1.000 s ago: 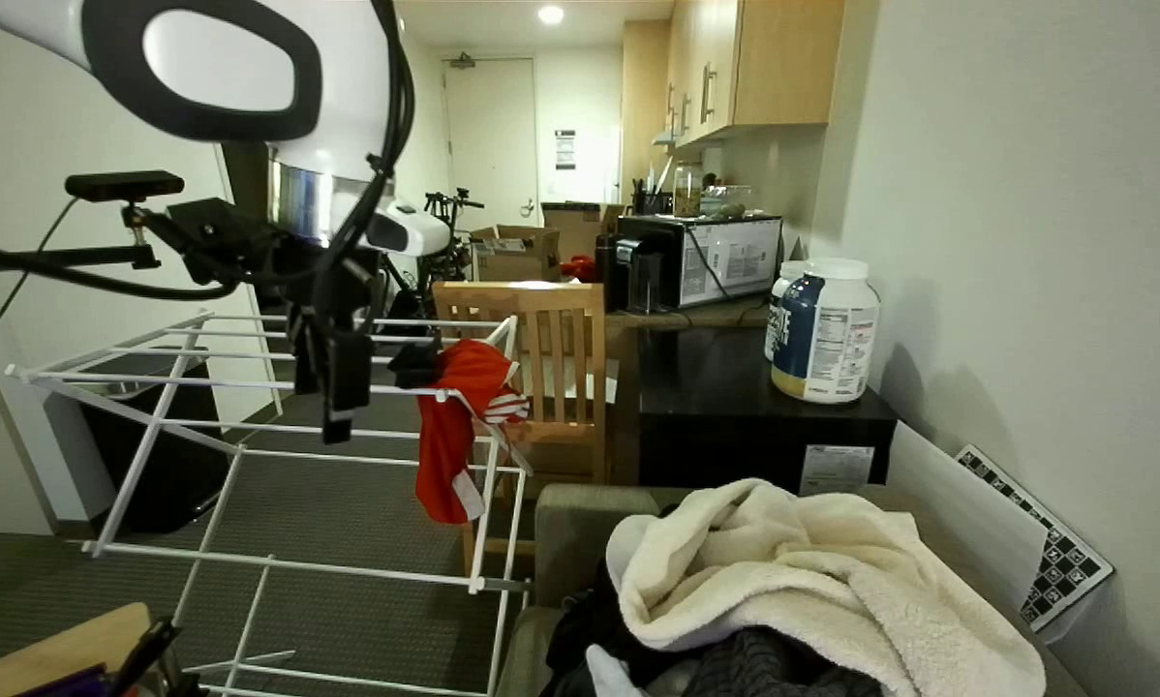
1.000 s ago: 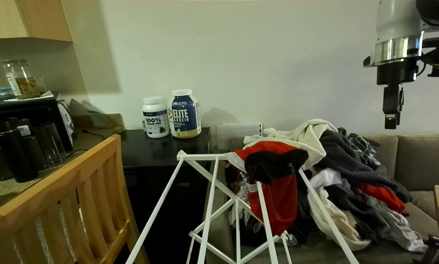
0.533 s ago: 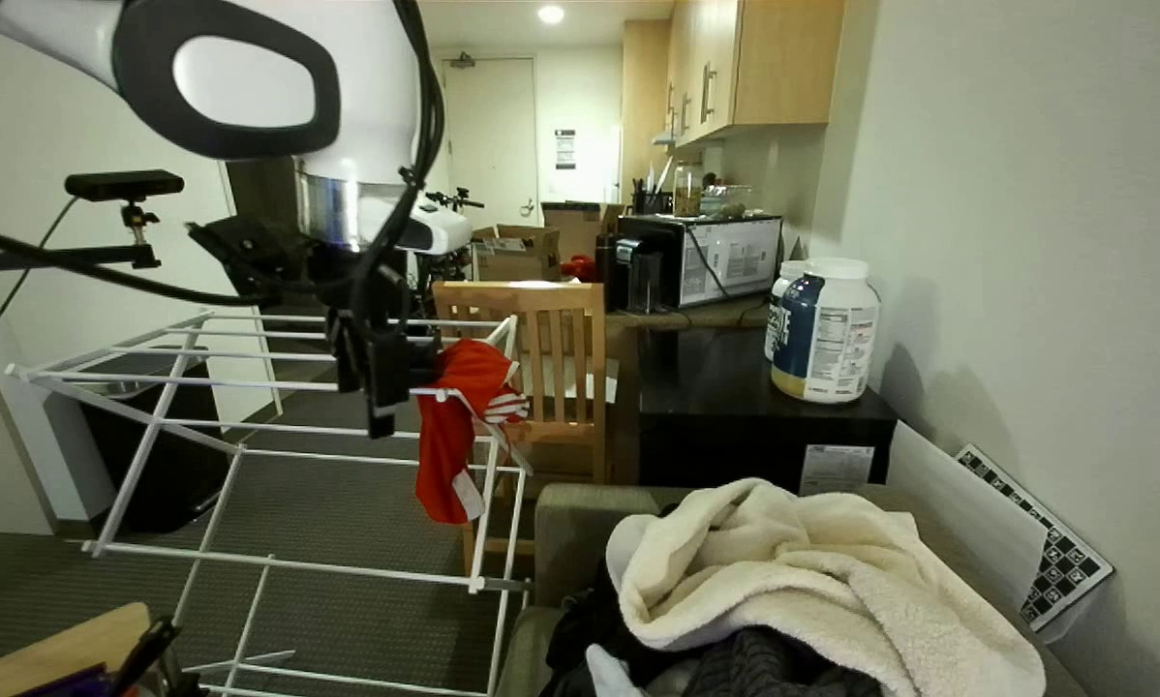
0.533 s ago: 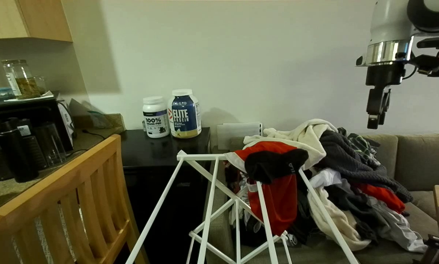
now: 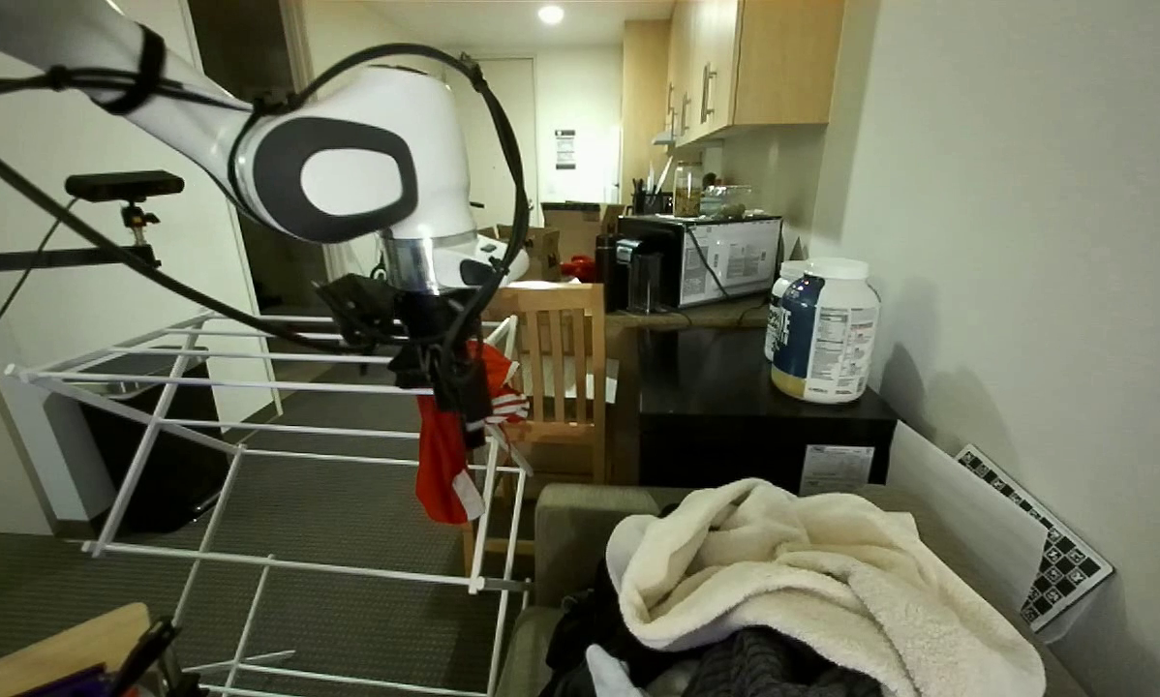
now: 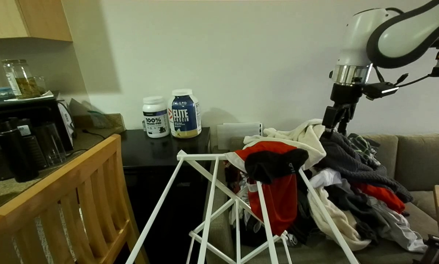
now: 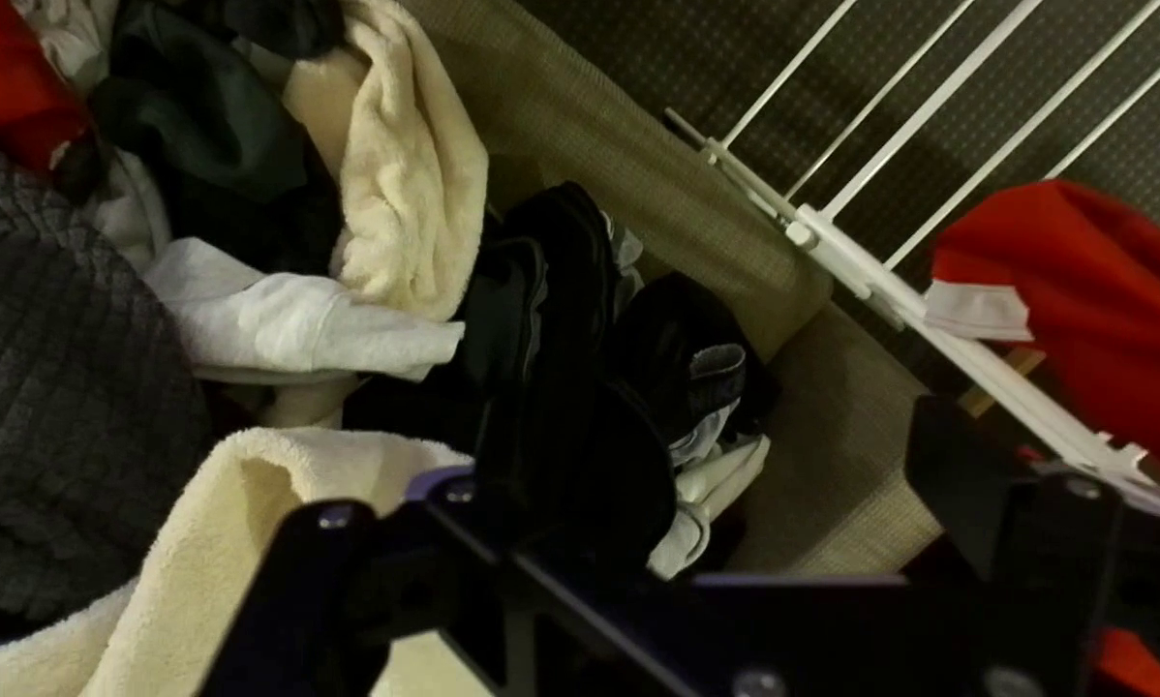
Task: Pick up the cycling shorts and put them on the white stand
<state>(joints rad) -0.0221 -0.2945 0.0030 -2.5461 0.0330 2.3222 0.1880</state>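
Cycling shorts: cannot tell for sure which garment they are; black garments [image 7: 561,319] with grey edging lie bunched on the sofa [image 6: 421,161], in the corner between its arm and front edge
White stand [image 6: 209,209]: upright just beside the sofa's front edge; a red garment [image 6: 282,205] with white panels is draped over an end of its top, and a black cloth piece [image 6: 270,167] lies on the red
Gripper [image 6: 335,132]: jaws wide apart, pointing down over the sofa; in the wrist view the black garments show between them; whether the tips touch cloth, cannot tell
Cream blanket [image 5: 812,581]: heaped by the sofa's arm; beside it a dark grey quilted garment [image 7: 67,387]; a pale grey garment [image 7: 319,334] between that and the black garments; another red garment [image 6: 379,198] farther from the arm
Black cabinet [image 5: 706,378]: 2 white-lidded tubs [image 6: 184,115] side by side near its wall-side edge; the larger, blue-labelled, nearer the corner by the sofa
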